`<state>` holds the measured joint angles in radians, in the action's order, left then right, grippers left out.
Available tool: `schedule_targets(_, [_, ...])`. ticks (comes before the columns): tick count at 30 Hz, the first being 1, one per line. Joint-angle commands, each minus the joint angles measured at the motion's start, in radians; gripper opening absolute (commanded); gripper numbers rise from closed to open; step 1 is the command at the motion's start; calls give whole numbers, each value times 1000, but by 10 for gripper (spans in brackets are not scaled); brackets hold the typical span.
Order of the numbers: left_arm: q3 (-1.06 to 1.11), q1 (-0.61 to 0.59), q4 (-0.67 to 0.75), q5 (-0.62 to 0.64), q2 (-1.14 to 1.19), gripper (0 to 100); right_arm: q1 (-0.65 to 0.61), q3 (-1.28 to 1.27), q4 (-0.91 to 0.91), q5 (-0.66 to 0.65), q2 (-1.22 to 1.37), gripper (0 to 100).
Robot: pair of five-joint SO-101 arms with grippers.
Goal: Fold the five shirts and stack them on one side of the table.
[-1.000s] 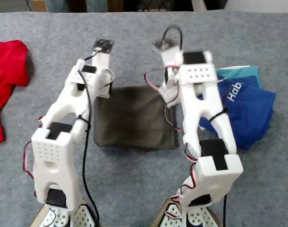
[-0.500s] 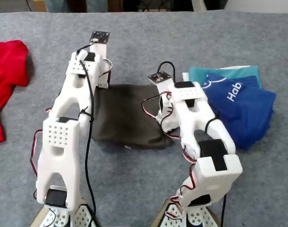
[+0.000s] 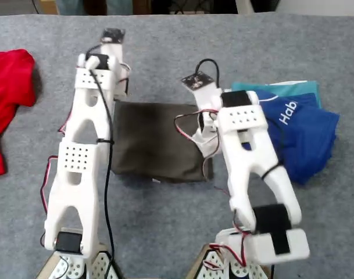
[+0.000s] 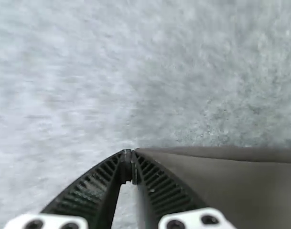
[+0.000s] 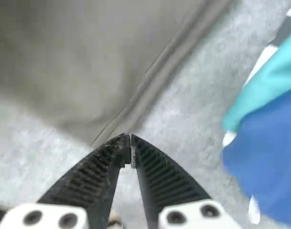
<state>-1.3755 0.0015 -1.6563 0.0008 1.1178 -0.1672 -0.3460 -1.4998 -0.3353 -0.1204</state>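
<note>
High view: a folded olive shirt (image 3: 159,139) lies on the table (image 3: 165,52) between the arms, with a blue shirt (image 3: 304,133) and a teal shirt (image 3: 270,87) piled beside it.
Left wrist view: the left end effector (image 4: 130,167) is pinched closed at the olive shirt's corner.
Right wrist view: the right end effector (image 5: 130,145) is closed at its hem.

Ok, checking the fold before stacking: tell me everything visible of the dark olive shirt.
The dark olive shirt is matte cloth folded into a flat rough rectangle, a hem seam along one edge, lying on the grey table between the arms. The left gripper and right gripper, both shut, have tips at two of its corners; whether they pinch it is unclear. Bare table separates it from the blue shirt.
</note>
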Motion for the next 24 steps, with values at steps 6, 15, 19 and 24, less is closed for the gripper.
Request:
schedule_targets(6, [-196, -94, -106, -114, -21, 28, -26, -114, -143, 48, -199, 15])
schedule_targets(15, [-62, -300, -107, -181, -21, 27, -130, -229, 9, 537, -231, 65])
schedule_targets(19, [-16, -361, -107, -201, -25, 27, -193, -251, 117, 695, -229, 217])
schedule_targets(24, [12, -414, -106, -201, -21, 27, -207, -245, 201, 816, -143, 244])
